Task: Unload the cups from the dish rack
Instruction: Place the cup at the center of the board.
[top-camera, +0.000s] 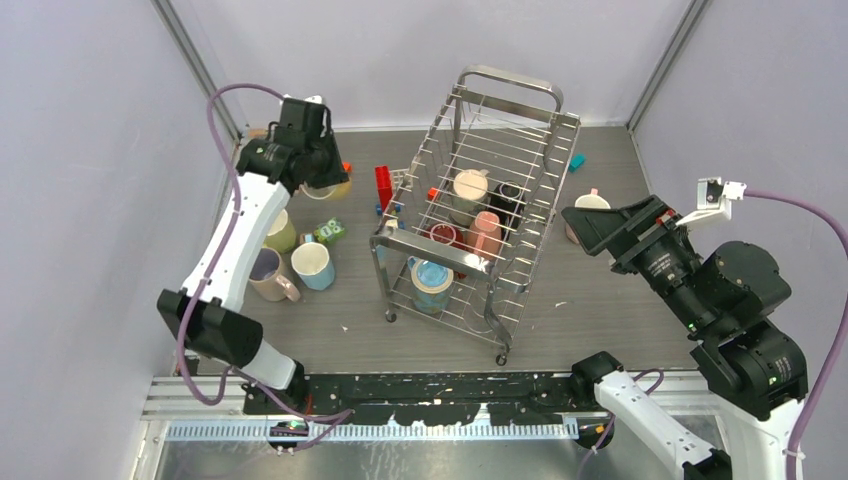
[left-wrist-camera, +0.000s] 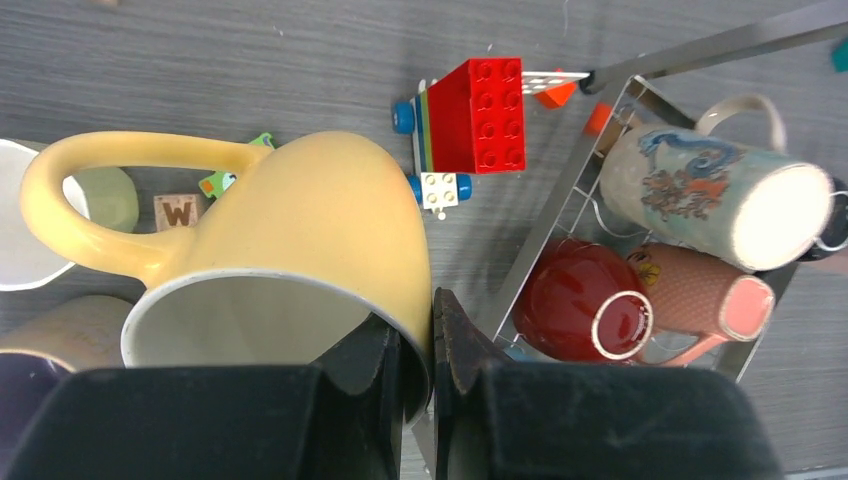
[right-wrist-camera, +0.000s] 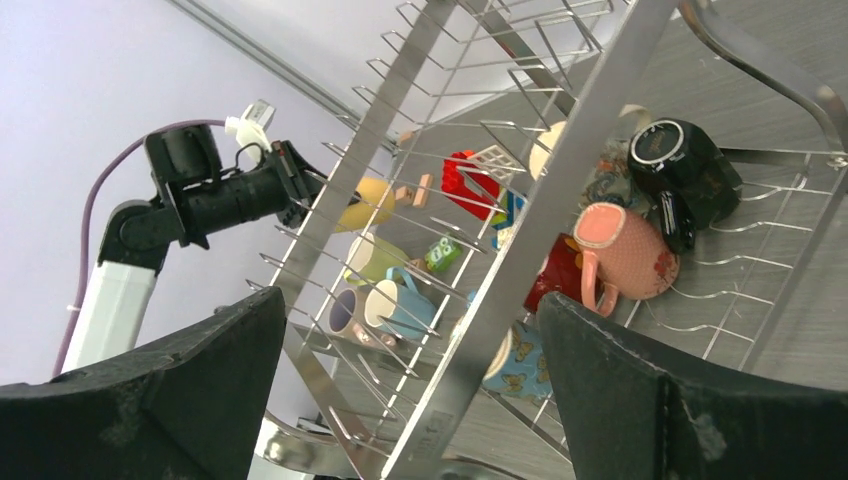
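yellow mug (left-wrist-camera: 300, 220), rim between left fingers (left-wrist-camera: 466, 348)

**Robot lab test cell**

Plain pale walls (top-camera: 90, 150) meet metal corner posts (top-camera: 198, 68) at upper left and right. Two robot arms (top-camera: 235, 240) are bolted to a rail (top-camera: 450, 385) at the bottom, before a grey tabletop (top-camera: 330, 350) with a dish rack (top-camera: 440, 252).
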